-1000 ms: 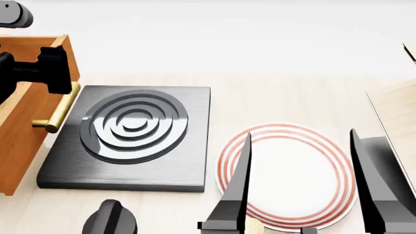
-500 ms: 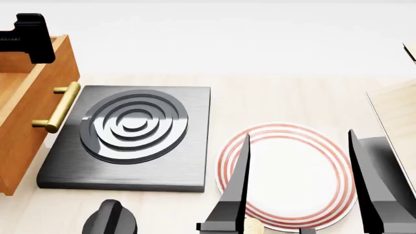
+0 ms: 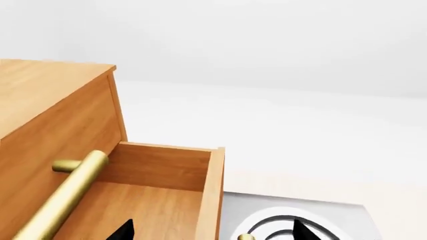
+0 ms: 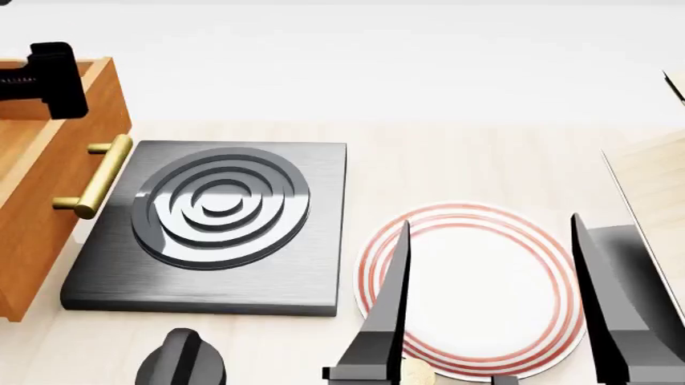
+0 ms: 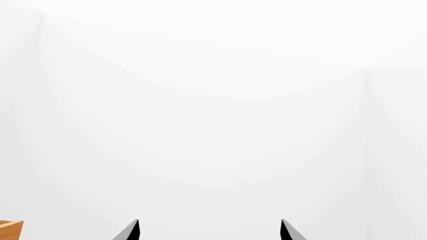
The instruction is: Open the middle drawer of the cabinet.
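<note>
Drawer pulled well out: at the head view's left edge, the middle drawer (image 4: pixel 48 200) of the orange-brown cabinet (image 3: pixel 47 110) stands extended, its flat front and brass bar handle (image 4: pixel 95 176) reaching over the left edge of a dark stove plate (image 4: pixel 214 228) with concentric rings. The left wrist view looks down into the drawer's bare wooden interior, with the brass handle of the drawer above (image 3: pixel 63 195) slanting across the cabinet face beside it and a corner of the stove plate beyond the drawer's front wall. The left gripper (image 3: pixel 210 231) hangs above the open drawer, its two dark fingertips (image 3: pixel 123 231) spread wide apart and gripping nothing; in the head view a black part of that arm shows at the drawer's far corner, clear of the handle. The right gripper (image 4: pixel 487 321) hovers low at the front of the head view over a white plate (image 4: pixel 471 281) with red rings, its long dark fingers (image 4: pixel 391 313) held far apart and empty. A pale wooden rack (image 4: pixel 653 184) stands at the right edge, and a black knob (image 4: pixel 182 361) sits on the light tabletop (image 4: pixel 428 168) near the stove plate's front edge.
</note>
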Controlling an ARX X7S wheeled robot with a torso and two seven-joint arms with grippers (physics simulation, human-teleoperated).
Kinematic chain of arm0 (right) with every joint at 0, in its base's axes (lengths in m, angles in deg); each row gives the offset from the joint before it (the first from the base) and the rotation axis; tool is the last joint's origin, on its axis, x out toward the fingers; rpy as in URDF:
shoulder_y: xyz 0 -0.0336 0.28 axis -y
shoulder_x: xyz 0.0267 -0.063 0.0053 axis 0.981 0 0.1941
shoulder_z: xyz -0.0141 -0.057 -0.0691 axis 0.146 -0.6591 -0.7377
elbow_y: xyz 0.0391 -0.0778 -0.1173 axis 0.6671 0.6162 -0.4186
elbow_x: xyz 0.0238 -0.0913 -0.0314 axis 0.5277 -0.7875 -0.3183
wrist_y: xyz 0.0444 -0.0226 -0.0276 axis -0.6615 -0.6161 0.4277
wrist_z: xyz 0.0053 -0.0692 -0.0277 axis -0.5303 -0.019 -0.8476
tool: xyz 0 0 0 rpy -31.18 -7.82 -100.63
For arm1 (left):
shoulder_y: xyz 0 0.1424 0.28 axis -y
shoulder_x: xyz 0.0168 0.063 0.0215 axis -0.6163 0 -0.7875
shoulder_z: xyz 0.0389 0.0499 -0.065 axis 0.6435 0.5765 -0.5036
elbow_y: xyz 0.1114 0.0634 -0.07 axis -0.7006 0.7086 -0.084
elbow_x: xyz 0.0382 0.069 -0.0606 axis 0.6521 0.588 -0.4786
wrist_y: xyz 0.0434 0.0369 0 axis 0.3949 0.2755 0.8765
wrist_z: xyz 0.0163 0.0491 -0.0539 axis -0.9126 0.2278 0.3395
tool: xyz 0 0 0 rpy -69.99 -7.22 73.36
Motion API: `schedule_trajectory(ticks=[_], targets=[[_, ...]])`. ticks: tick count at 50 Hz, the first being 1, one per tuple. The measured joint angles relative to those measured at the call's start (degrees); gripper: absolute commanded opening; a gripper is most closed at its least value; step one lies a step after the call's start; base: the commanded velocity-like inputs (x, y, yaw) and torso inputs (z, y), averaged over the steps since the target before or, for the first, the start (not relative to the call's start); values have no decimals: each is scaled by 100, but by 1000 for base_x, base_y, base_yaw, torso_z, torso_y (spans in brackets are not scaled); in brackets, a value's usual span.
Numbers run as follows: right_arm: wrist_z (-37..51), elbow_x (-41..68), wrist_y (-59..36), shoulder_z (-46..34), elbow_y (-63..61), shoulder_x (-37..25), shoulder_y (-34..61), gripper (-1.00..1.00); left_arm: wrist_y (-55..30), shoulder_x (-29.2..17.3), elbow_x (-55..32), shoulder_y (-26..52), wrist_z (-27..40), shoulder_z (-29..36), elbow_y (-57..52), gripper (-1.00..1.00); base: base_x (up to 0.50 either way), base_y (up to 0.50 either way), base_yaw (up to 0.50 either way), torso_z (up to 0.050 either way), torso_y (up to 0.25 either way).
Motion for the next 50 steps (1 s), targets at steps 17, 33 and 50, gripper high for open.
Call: schedule_trajectory(ticks=[17,33,50], targets=[[70,77,4,-9,17,-61,3,100,316,103,16,147,25,-4,777,100,0,0,0,0,0],[145,149,27,-29,51,-125,3,100,592,132,58,215,13,54,1371,100,0,0,0,0,0],[224,203,35,-64,56,-195,-9,100,582,115,79,192,-22,167,1648,100,0,0,0,0,0]])
